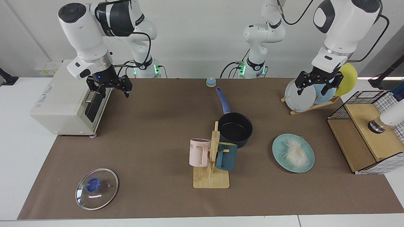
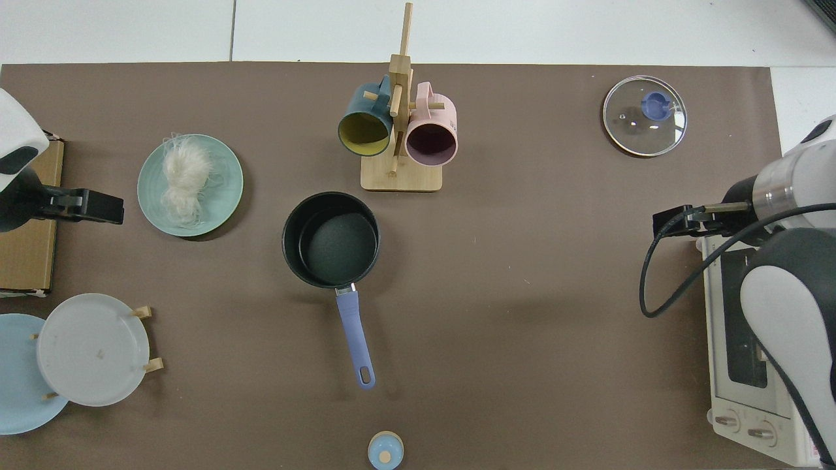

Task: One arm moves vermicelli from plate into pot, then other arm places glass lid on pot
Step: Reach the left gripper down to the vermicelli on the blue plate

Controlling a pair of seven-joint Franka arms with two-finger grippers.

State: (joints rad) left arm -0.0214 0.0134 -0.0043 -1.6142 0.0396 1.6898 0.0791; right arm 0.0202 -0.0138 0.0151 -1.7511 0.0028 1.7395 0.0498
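Observation:
The vermicelli [image 1: 296,151] [image 2: 185,179] lies as a white tangle on the teal plate [image 1: 279,143] [image 2: 225,189]. Beside the plate stands the dark pot [image 1: 235,127] [image 2: 333,241], nothing inside it, its blue handle pointing toward the arm bases. The glass lid [image 1: 97,188] [image 2: 644,116] lies flat at the table's near corner, blue knob up. My left gripper [image 1: 318,90] [image 2: 98,205] hangs open in front of the plate rack, well above and behind the teal plate. Over the toaster oven's front edge, my right gripper [image 1: 110,91] [image 2: 669,222] is open and holds nothing.
A wooden mug stand [image 1: 211,176] with a pink and a teal mug stands right in front of the pot. A rack of upright plates [image 1: 300,94], a wire basket with a wooden box [image 1: 363,135], a toaster oven [image 1: 63,104] and a small blue dome [image 1: 210,82] ring the mat.

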